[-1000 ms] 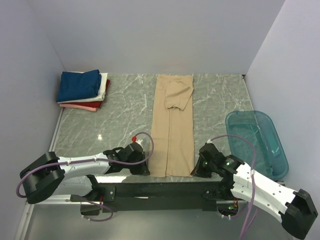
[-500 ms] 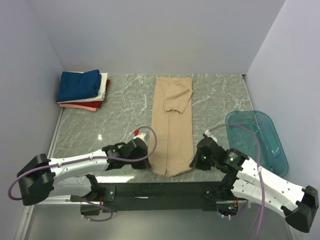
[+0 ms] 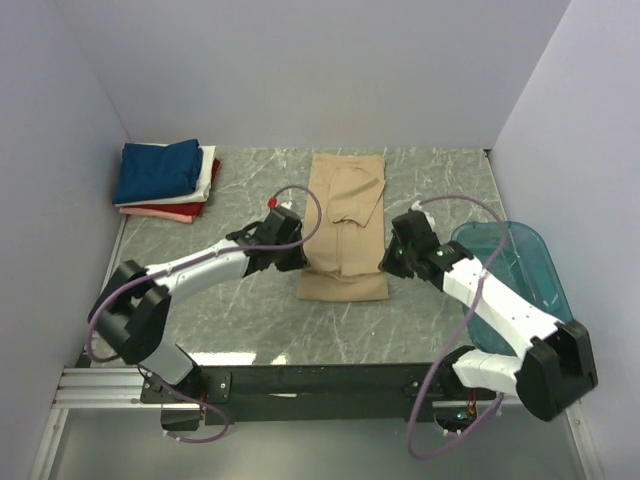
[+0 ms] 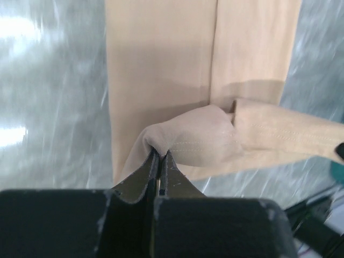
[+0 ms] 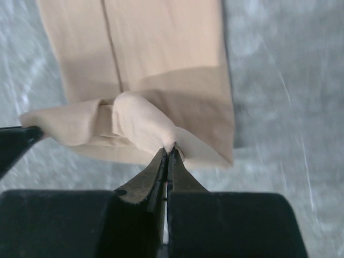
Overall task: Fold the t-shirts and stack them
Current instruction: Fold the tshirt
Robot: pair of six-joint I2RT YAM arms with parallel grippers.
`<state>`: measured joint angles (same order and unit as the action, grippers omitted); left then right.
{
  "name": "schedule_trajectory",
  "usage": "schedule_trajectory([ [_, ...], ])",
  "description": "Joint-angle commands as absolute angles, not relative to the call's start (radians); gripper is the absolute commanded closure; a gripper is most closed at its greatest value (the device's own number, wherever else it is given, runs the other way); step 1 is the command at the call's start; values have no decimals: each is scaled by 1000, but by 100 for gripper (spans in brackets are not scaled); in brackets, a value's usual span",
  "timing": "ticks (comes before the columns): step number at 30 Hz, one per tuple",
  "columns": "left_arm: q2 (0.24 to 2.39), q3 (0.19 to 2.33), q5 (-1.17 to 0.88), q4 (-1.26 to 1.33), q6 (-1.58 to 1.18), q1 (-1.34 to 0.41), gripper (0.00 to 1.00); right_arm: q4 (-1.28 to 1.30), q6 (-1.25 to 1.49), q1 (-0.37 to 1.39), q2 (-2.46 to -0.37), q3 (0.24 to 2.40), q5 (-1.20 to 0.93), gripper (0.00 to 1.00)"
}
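Observation:
The tan t-shirt [image 3: 343,225] lies as a long narrow strip in the middle of the table, its near end lifted and carried back over itself. My left gripper [image 3: 299,262] is shut on the hem's left corner [image 4: 177,141]. My right gripper [image 3: 386,266] is shut on the right corner [image 5: 145,129]. The hem hangs between them above the flat cloth. The folded shirts [image 3: 165,180] form a stack at the far left: navy on top, white, red and pink beneath.
A teal plastic tub [image 3: 520,280] stands at the right edge, close behind my right arm. Grey walls close the table on the left, back and right. Marbled tabletop [image 3: 230,310] shows in front of the shirt.
Both grippers have moved away from the near edge toward the back, carrying the shirt's near hem over the cloth. The visible strip is now shorter, doubled at the front.

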<state>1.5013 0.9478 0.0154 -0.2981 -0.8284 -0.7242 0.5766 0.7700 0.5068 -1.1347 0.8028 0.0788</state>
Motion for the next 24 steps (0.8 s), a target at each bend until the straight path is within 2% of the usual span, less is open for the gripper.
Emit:
schedule_trajectory([
  [1,1575,1080,23,-279,-822,-687,99,453,703,459,-1234,894,66,100],
  [13,1847,1367,8,-345,-805,-569,99,365,660,316,-1535,1078,-17,100],
  [24,2000,1566,-41,-399,-776,-523,99,342,637,212,-1666,1183,-124,100],
])
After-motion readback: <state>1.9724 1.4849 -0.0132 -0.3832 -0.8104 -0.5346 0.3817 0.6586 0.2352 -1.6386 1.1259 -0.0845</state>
